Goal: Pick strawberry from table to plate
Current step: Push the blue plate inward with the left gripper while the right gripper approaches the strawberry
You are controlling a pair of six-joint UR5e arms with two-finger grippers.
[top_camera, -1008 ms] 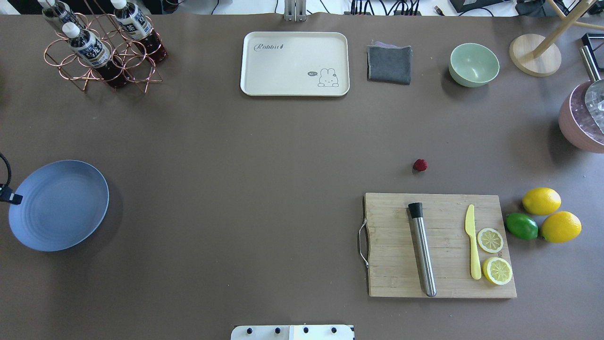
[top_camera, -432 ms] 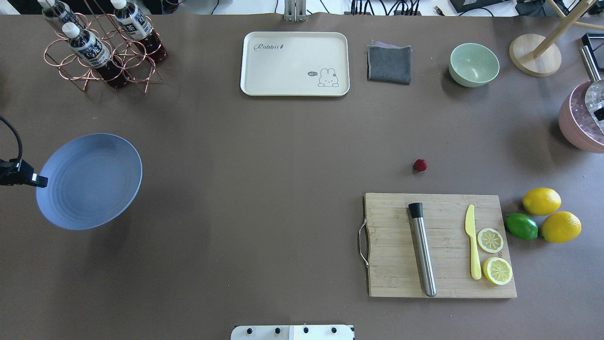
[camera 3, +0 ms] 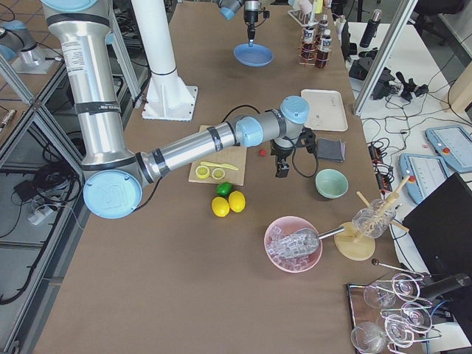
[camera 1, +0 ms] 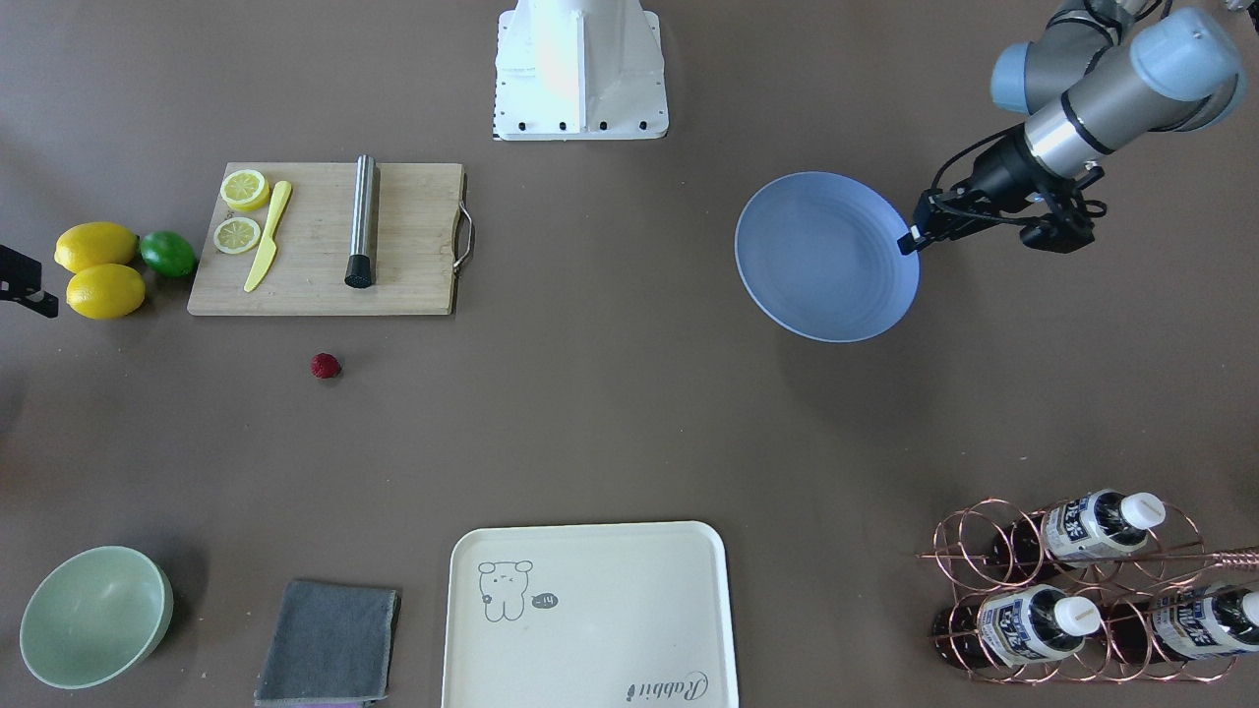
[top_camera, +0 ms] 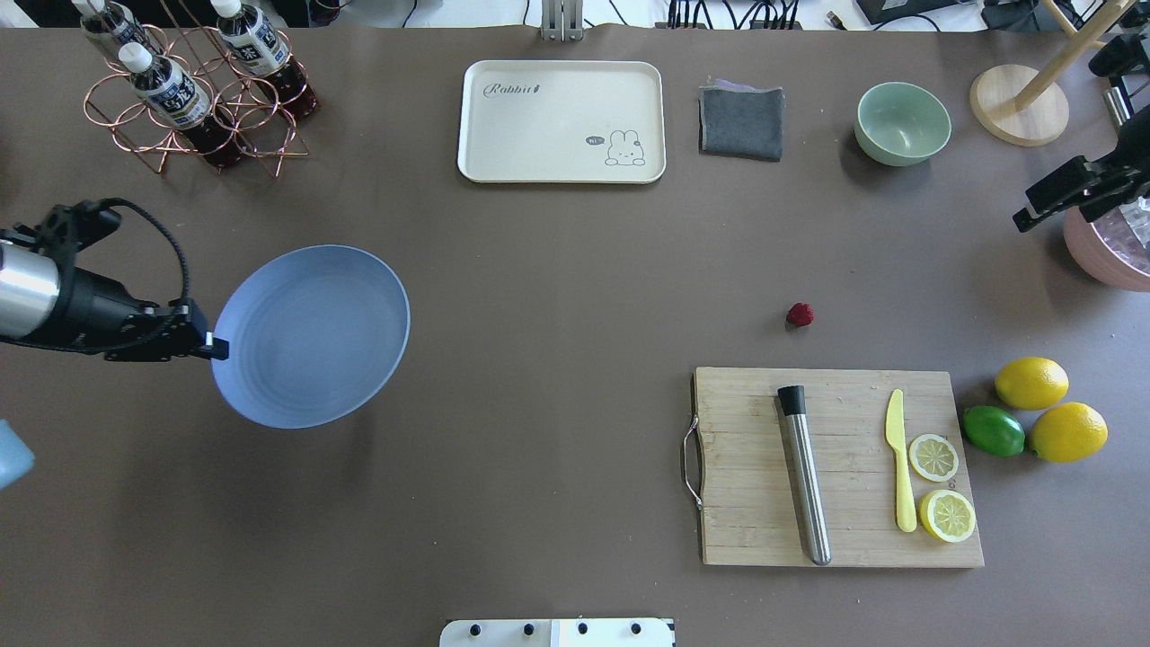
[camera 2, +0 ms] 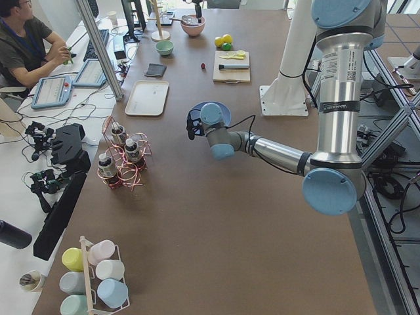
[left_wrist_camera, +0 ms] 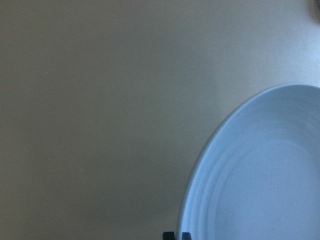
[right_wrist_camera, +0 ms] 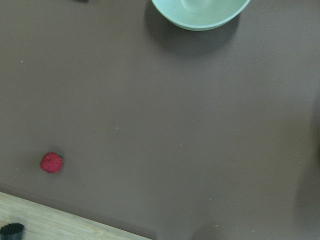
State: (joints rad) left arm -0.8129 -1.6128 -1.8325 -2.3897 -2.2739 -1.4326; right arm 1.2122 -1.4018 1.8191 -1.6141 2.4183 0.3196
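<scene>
Red strawberry (top_camera: 800,314) resting on bare surface (top_camera: 557,404), nothing gripping it.
Overhead view: strawberry sits just off the far edge of the cutting board (top_camera: 746,467), at the board's 12 o'clock. Blue plate (top_camera: 314,337) is well apart at strawberry's 9 o'clock, raised off the surface, rim clamped by left end effector (top_camera: 214,346). Right end effector (top_camera: 1033,208) at 2 o'clock; wide open.

Rectangular bamboo cutting board (top_camera: 746,467) with wire handle, carrying black-tipped steel muddler (top_camera: 804,476), yellow plastic knife (top_camera: 898,458), two cut lemon halves (top_camera: 933,456) touching the knife. Just past the board's handle-free end: two whole yellow lemons (top_camera: 1030,382) and an oval green lime (top_camera: 993,430), bunched together. Along far edge: cream rectangular tray (top_camera: 561,121) with rabbit drawing, folded grey cloth (top_camera: 741,121), pale green bowl (top_camera: 902,123), copper wire rack (top_camera: 193,117) holding three white-capped bottles (top_camera: 162,85), round wooden stand base (top_camera: 1018,104). Pink bowl of ice (camera 3: 293,243) near that stand.
</scene>
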